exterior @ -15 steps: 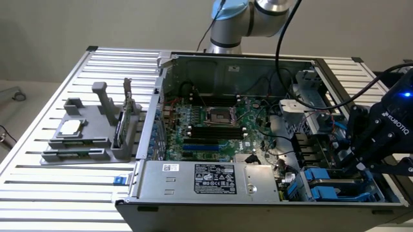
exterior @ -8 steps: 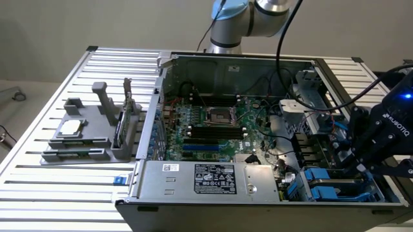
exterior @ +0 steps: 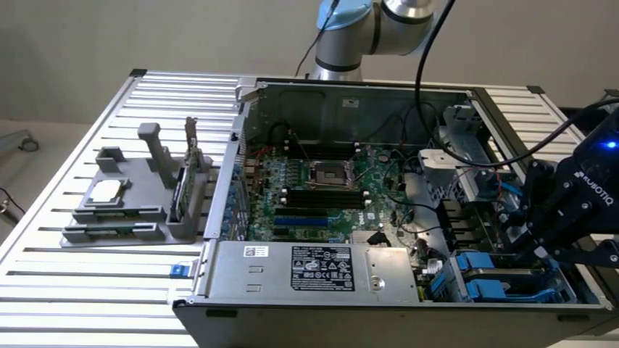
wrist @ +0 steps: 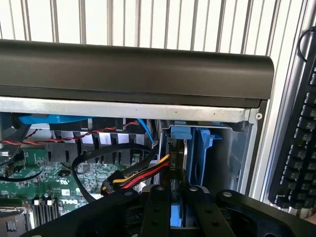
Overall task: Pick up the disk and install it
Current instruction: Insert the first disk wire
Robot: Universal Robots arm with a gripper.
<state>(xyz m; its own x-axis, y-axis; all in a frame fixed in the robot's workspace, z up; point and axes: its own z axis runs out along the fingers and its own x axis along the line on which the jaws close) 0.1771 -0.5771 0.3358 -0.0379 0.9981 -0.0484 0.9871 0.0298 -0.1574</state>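
Note:
My gripper (exterior: 538,250) hangs low over the drive bay at the front corner of the open computer case (exterior: 290,279), on the exterior view's right. In the wrist view its two black fingers (wrist: 159,200) stand close together, shut on the thin edge of the disk (wrist: 178,155). The disk stands on edge in the bay, a silver-grey slab in a blue plastic carrier (wrist: 200,153). A red, yellow and black cable bundle (wrist: 143,175) runs up to the disk's end. In the exterior view the gripper body covers at most the disk's right end.
Blue caddies (exterior: 480,272) sit in the bay beside the gripper. The motherboard (exterior: 320,188) and silver power supply (exterior: 320,268) lie inside the case. A grey fixture (exterior: 130,196) with a small chip stands on the slatted table. A black keyboard (wrist: 298,148) lies beyond the case wall.

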